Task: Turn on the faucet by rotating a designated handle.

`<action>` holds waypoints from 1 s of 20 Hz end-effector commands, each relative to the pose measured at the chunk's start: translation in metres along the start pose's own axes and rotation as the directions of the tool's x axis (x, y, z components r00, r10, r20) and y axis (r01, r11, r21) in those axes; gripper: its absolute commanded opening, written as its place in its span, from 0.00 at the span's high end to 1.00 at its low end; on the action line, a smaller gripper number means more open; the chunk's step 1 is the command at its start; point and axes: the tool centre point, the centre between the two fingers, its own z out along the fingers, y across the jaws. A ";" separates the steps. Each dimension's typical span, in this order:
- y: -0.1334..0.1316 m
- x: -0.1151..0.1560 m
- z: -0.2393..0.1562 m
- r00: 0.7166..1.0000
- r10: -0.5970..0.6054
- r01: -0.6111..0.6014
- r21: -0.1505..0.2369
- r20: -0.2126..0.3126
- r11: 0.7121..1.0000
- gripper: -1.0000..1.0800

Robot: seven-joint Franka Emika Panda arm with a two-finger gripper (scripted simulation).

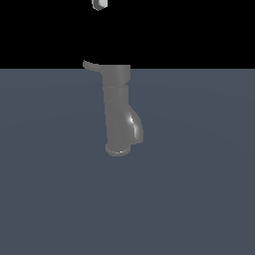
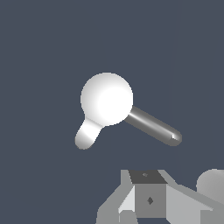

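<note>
The faucet is a dull grey upright cylinder on a round base flange, standing mid-scene in the exterior view. Its bulging spout curves toward the exterior view's right. The thin handle sticks out of the wider cap toward the exterior view's left. My gripper shows only as a small pale tip at the top edge, well above the handle and touching nothing. The wrist view looks down on the bright round cap, the long grey spout and the short handle lobe. The gripper is partly cut off there, and its jaw gap is not readable.
The faucet stands on a flat blue-grey floor that fills the lower part of the exterior view, under a black background. A round grey part of the arm shows at the edge of the wrist view.
</note>
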 end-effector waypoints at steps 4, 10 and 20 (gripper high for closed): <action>-0.027 0.010 0.022 0.992 0.125 -0.125 -0.004 -0.012 0.992 1.00; -0.055 0.020 0.049 0.966 0.256 -0.256 -0.006 -0.028 0.967 1.00; -0.093 0.030 0.092 0.901 0.430 -0.431 -0.001 -0.056 0.902 1.00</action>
